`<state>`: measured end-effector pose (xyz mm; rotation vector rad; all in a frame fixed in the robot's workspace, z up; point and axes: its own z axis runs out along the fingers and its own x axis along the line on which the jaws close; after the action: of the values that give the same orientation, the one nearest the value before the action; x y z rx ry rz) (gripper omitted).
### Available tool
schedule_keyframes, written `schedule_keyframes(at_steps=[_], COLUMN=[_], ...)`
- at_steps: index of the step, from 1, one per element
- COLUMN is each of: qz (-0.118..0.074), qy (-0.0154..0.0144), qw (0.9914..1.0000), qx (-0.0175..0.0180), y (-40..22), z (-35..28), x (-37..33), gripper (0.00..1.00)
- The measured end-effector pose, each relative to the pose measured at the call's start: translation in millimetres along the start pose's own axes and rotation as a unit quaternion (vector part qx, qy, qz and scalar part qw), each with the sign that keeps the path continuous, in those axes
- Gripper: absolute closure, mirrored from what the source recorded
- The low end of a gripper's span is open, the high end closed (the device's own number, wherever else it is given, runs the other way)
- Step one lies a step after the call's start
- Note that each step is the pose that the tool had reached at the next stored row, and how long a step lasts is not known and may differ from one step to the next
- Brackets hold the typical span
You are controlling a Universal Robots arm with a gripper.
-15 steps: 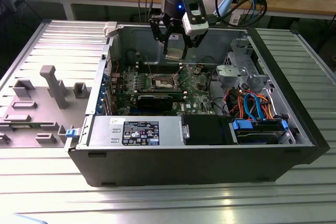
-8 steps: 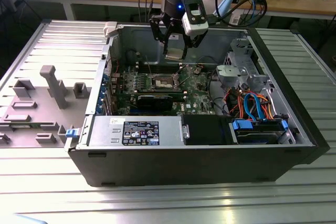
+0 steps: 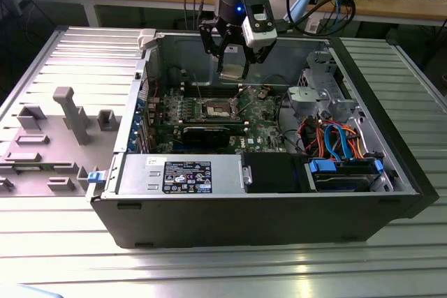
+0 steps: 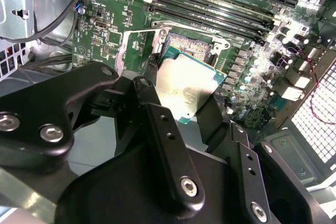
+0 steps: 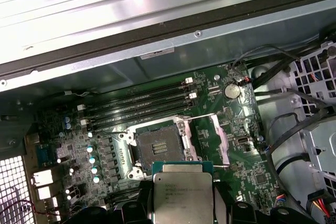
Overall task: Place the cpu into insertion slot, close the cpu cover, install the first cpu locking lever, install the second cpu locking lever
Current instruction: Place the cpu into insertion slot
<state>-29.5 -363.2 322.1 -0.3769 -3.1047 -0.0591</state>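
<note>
The cpu (image 3: 232,72) hangs in the air above the motherboard, and my gripper (image 3: 232,66) is shut on its edges. In both wrist views its silvery face (image 4: 184,85) (image 5: 182,192) sits between the black fingers (image 4: 157,124). The insertion slot (image 5: 157,145) (image 4: 195,49) (image 3: 215,108) lies uncovered below the chip, a little off to one side of it, with its dark centre showing. Beside the socket, the cpu cover (image 5: 219,139) (image 4: 124,51) is swung back.
Long memory slots (image 5: 136,106) run beside the socket. In the exterior view, a black expansion card (image 3: 206,132), the power supply (image 3: 181,176) and the drive cage with cables (image 3: 335,137) sit inside the open case. A grey fixture plate (image 3: 56,137) lies at that view's left.
</note>
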Motion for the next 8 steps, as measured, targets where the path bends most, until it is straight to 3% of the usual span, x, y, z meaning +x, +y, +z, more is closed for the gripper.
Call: schedule_keyframes(at_steps=[8], qz=[0.002], qy=[-0.0001], qw=[1.00000], qx=[0.0000], y=[0.0], z=[0.0], x=[0.0], gripper=[0.45])
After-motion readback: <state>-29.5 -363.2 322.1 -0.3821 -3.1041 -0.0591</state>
